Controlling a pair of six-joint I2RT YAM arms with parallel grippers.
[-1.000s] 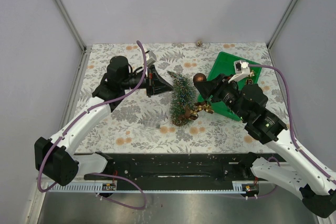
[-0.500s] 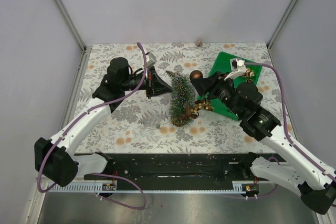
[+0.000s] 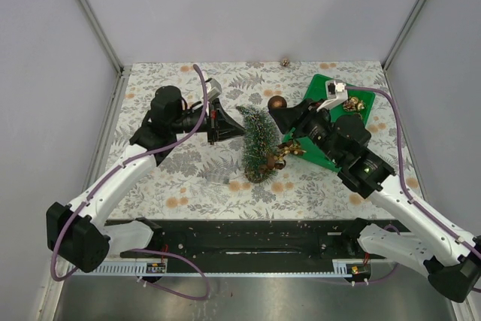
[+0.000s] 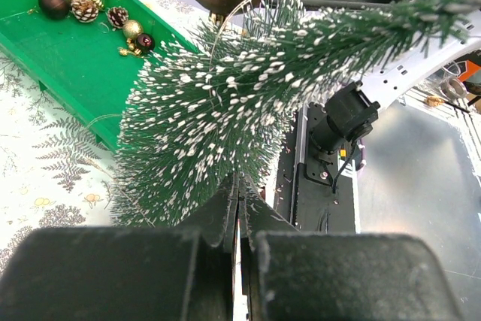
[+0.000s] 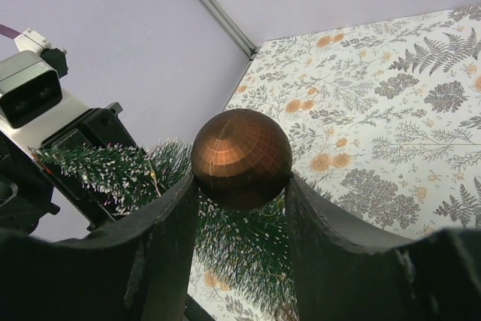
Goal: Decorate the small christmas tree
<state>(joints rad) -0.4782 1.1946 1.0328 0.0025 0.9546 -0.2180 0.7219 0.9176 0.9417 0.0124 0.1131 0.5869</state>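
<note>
Mid-table: small christmas tree (image 3: pixel 259 139) leaning, base toward the near edge. Left gripper (image 3: pixel 234 125) pinched tight on its bristles from the left. Right gripper (image 3: pixel 281 112) clamps a bronze ball (image 3: pixel 276 102) just beside the treetop. Green tray (image 3: pixel 318 86) lies to the right.

Bright, even light falls from above on the floral-patterned table (image 3: pixel 188 178). Shadows under the arms are soft, without hard edges, and the pale walls show no glare. In the top view the grey metal frame posts (image 3: pixel 89 13) splay outward, a wide-angle lean. In the right wrist view the faceted copper-brown ball (image 5: pixel 240 157) is sharp, with a mild sheen on its upper facets and a darker underside. The right arm's black fingers (image 5: pixel 161 238), close to the lens, are soft and dim. In the left wrist view the left arm's black fingers (image 4: pixel 214 219) are blurred, while the small dark green bottle-brush christmas tree with white-flecked bristles (image 4: pixel 225 110) is crisp.
</note>
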